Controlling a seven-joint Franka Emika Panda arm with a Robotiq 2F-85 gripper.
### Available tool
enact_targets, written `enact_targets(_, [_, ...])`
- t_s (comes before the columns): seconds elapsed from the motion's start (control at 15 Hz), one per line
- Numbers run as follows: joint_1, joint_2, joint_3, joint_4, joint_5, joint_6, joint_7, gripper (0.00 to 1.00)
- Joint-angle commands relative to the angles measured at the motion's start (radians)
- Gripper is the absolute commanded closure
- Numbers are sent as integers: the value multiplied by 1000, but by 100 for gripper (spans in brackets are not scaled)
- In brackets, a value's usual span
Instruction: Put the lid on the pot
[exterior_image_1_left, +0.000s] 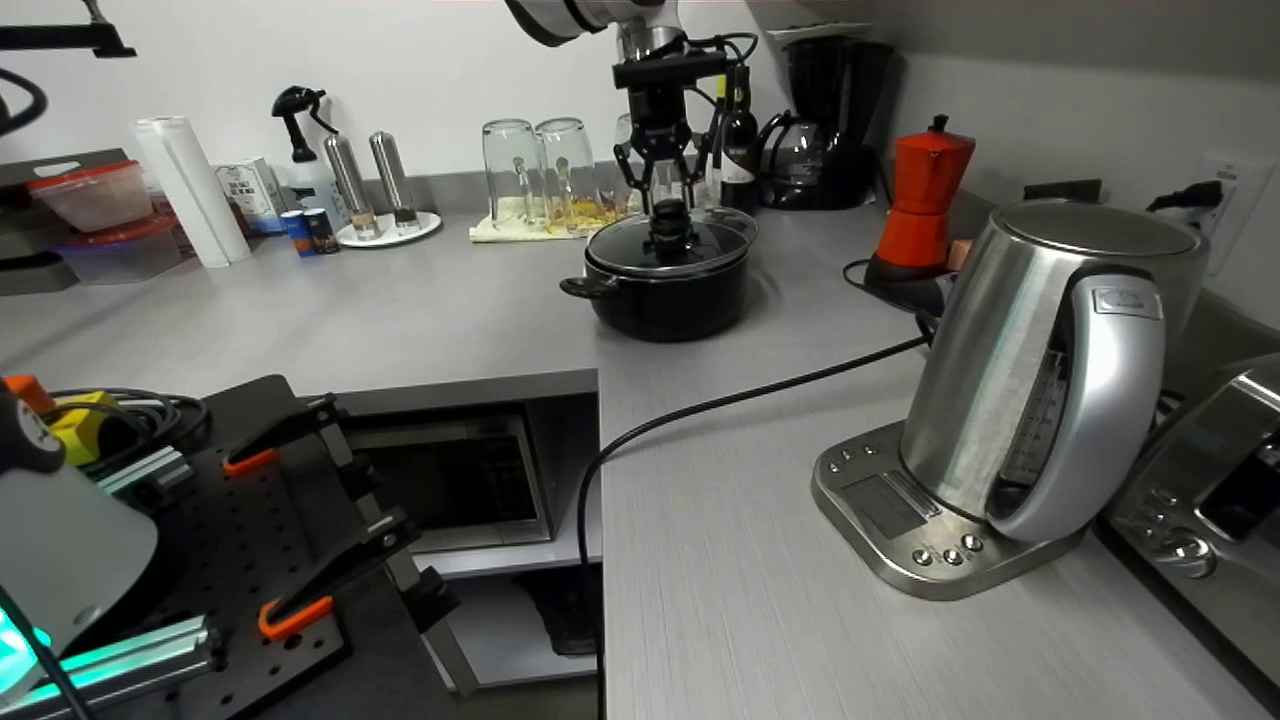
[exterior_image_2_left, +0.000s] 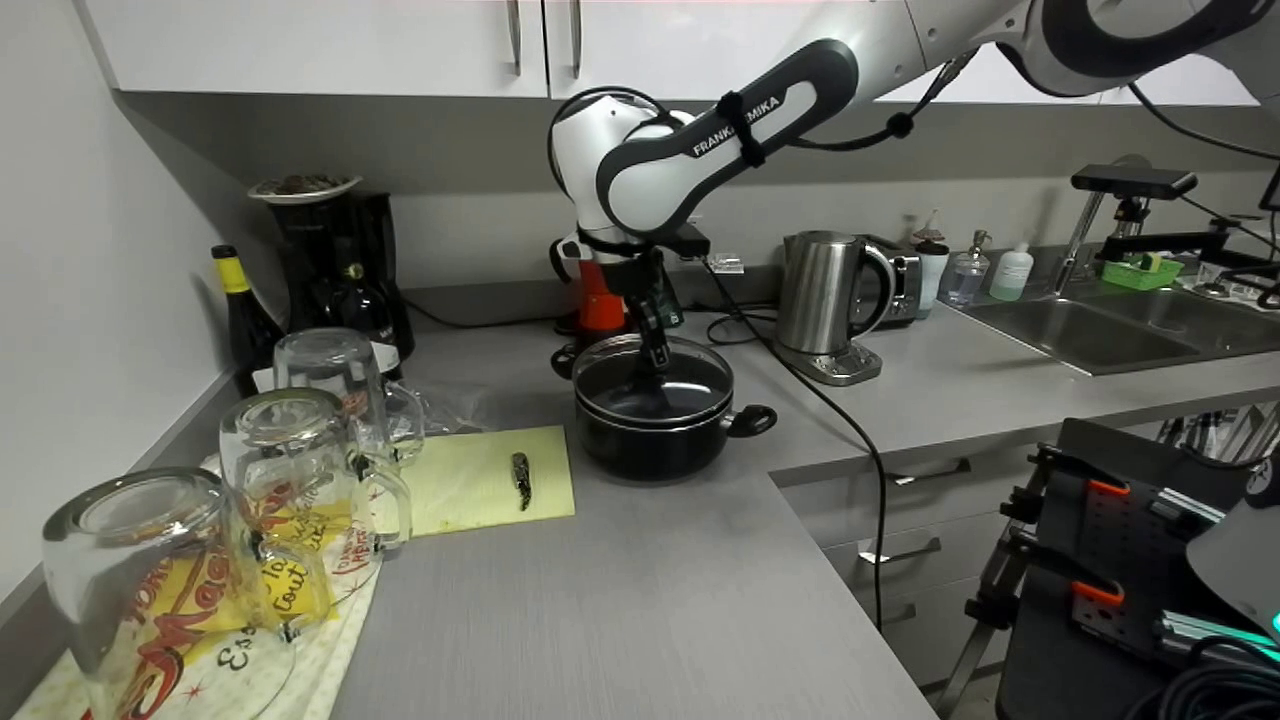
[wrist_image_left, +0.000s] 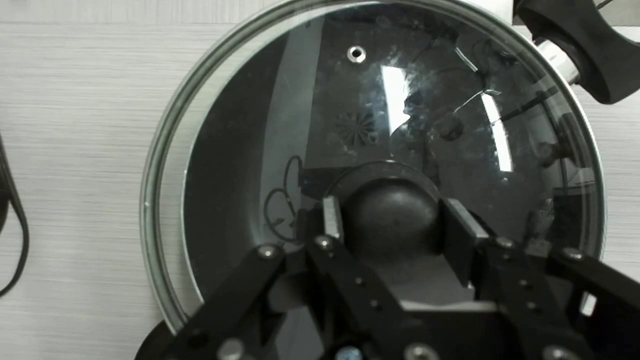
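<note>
The gripper (wrist_image_left: 394, 220) has both pads against the black knob (wrist_image_left: 392, 210) of the glass lid (wrist_image_left: 370, 115), pinching it between them. Right below the jaws the lid is over the black pot (exterior_image_2_left: 655, 455), though I cannot tell whether its rim is fully seated; farther from the jaws stand a red moka pot (exterior_image_1_left: 924, 170) and, beyond it, a steel kettle (exterior_image_1_left: 985, 350) on the grey counter (exterior_image_1_left: 720, 560)

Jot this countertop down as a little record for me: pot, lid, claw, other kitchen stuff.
Cooking pot: black, two-handled, upright on grey countertop
Glass lid: over the pot, looks off-centre in the wrist view; whether seated is unclear
Claw: closed on the lid's black knob
Other kitchenware: electric kettle, red moka pot, drip coffee maker, three glass mugs
</note>
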Motion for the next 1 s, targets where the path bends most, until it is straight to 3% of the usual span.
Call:
enact_targets(0.0, [4,29,-7,76,22,-43,-35,75])
enact_targets(0.93, [5,47,1,81,33,-41,-40,75])
